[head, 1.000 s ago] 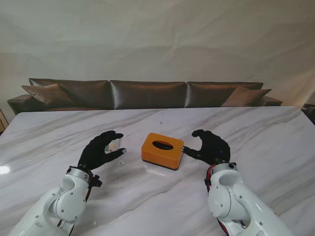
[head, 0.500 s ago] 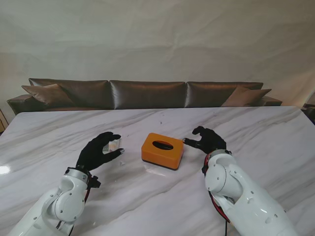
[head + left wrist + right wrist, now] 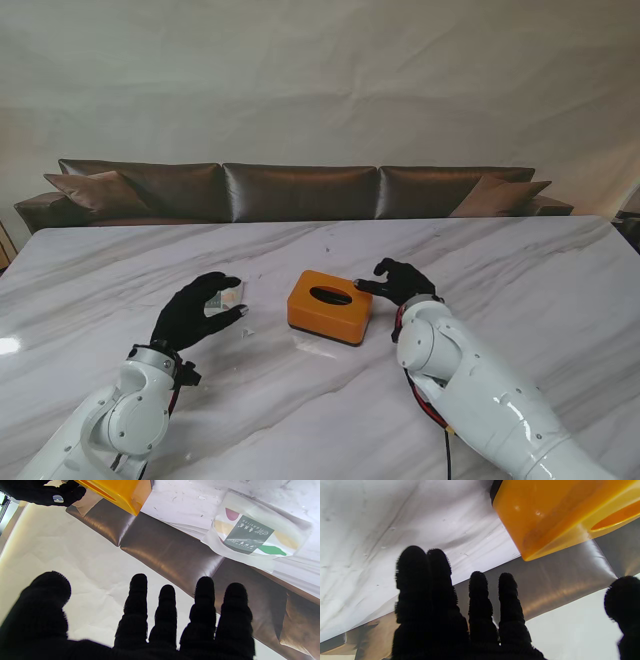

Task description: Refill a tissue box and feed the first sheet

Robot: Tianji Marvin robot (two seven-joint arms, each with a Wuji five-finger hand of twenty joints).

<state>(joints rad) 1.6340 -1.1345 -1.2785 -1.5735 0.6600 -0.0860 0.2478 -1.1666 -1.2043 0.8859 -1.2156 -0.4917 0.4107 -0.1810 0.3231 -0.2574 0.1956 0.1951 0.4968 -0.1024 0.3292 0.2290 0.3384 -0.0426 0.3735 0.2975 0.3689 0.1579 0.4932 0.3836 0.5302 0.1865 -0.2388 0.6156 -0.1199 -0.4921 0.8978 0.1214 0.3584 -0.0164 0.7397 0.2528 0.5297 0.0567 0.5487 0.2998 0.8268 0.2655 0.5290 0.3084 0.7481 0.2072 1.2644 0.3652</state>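
The orange tissue box (image 3: 331, 306) sits upright on the white marble desk (image 3: 520, 270), roughly midway between the two arms, with its dark oval slot facing up. The right hand (image 3: 399, 283) hovers at the box's far right corner, its black-gloved fingers spread and curled, the thumb reaching toward the box's upper edge; whether the thumb actually touches the box cannot be told from the stand view. From the right wrist view the box (image 3: 560, 515) lies just beyond the fingers (image 3: 480, 597), which are apart and hold nothing. The left hand (image 3: 197, 310) stands well to the left of the box, fingers open and arched, empty. Just past its fingertips lies a flat plastic tissue pack (image 3: 233, 296), seen clearly from the left wrist camera as a clear wrapper with a dark green label and coloured shapes (image 3: 255, 535); the left fingers (image 3: 205, 600) are apart from it and do not touch it. In that same view a corner of the box (image 3: 117, 491) shows beside the pack, with bare marble between them. The desk is broad, with open surface nearer to me than the box, to the right of the right arm, and farther from me up to the far edge, where a brown leather sofa (image 3: 300, 190) runs along behind.
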